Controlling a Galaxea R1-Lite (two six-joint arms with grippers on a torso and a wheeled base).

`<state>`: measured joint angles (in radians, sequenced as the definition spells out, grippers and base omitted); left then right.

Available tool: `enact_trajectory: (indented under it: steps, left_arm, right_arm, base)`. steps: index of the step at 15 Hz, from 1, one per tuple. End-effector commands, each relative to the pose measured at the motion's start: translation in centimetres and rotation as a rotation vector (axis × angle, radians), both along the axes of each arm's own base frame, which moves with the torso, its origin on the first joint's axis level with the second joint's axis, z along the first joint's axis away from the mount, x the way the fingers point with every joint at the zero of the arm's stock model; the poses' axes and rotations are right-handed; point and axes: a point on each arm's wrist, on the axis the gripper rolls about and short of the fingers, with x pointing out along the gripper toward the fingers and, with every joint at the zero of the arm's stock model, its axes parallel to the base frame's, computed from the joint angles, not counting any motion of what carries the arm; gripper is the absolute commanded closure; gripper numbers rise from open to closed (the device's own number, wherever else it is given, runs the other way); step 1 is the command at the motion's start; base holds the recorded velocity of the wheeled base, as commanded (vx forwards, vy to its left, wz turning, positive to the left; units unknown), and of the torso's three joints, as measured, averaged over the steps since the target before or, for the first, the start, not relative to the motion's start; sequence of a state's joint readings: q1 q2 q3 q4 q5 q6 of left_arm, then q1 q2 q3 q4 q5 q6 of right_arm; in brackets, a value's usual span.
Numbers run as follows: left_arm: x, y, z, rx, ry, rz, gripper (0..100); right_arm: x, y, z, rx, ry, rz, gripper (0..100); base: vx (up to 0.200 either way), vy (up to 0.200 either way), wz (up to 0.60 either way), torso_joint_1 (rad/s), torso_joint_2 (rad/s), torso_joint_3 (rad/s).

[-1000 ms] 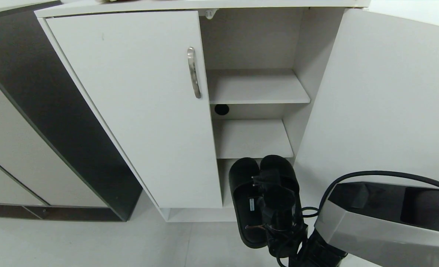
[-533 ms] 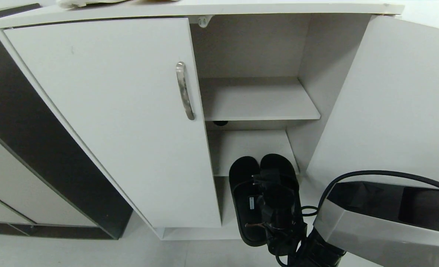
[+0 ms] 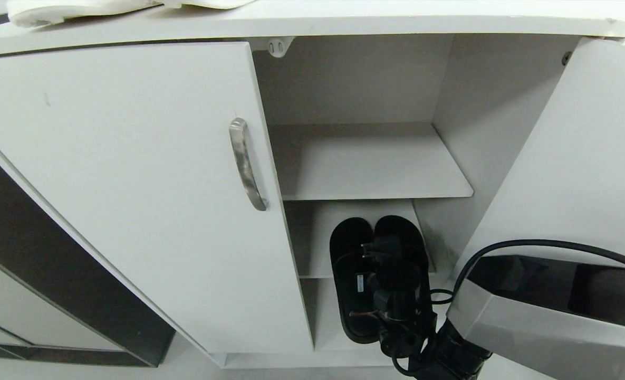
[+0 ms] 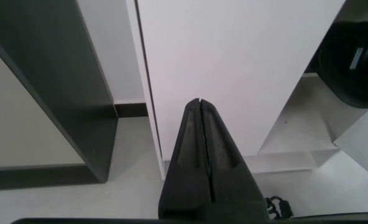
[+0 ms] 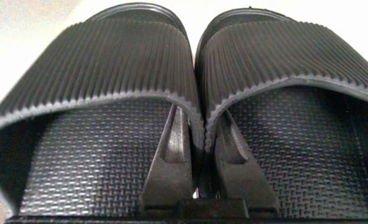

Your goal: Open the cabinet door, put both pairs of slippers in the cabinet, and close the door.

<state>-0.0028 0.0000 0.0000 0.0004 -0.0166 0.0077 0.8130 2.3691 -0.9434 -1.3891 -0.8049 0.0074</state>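
In the lower middle of the head view, the right gripper (image 3: 382, 248) and its wrist cover much of the black slippers (image 3: 350, 237). The insole label (image 3: 359, 282) is too small to read. The top edge cuts off the white cloth (image 3: 80, 10), and the right edge cuts off the open door (image 3: 581, 158).

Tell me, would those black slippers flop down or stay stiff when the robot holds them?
Probably fairly stiff: the black slippers stick out from the right gripper without sagging. Likely light too, since one pinch on their inner strap edges holds both. Their ribbed straps should help against slipping.
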Motion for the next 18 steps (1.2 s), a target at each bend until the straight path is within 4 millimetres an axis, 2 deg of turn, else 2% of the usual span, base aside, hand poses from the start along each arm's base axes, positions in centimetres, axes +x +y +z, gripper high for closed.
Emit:
enact_trajectory:
  steps: [1,4,6,9,13,18]
  left_arm:
    - [0.0,0.0,0.0,0.000,0.001,-0.001,100]
    - [0.0,0.0,0.0,0.000,0.001,-0.001,100]
    - [0.0,0.0,0.0,-0.002,0.001,0.001,100]
    - [0.0,0.0,0.0,-0.002,0.001,0.001,100]
    - [0.0,0.0,0.0,-0.002,0.001,-0.001,100]
    - [0.0,0.0,0.0,-0.002,0.001,-0.001,100]
  right_arm:
    - [1.0,-0.2,0.3,0.014,-0.015,-0.020,100]
    - [3.6,0.2,-0.6,0.001,-0.002,-0.054,100]
    - [6.2,0.5,0.1,0.021,-0.023,-0.086,100]
    - [8.6,0.6,0.9,0.027,-0.027,-0.117,100]
    - [10.6,0.8,0.7,0.051,-0.054,-0.131,100]
    - [10.9,0.6,0.4,0.042,-0.044,-0.125,100]
  base:
    - [0.000,0.000,0.00,0.000,0.00,0.000]
    - [0.000,0.000,0.00,0.000,0.00,0.000]
    - [0.000,0.000,0.00,0.000,0.00,0.000]
    - [0.000,0.000,0.00,0.000,0.00,0.000]
    - [0.000,0.000,0.00,0.000,0.00,0.000]
    - [0.000,0.000,0.00,0.000,0.00,0.000]
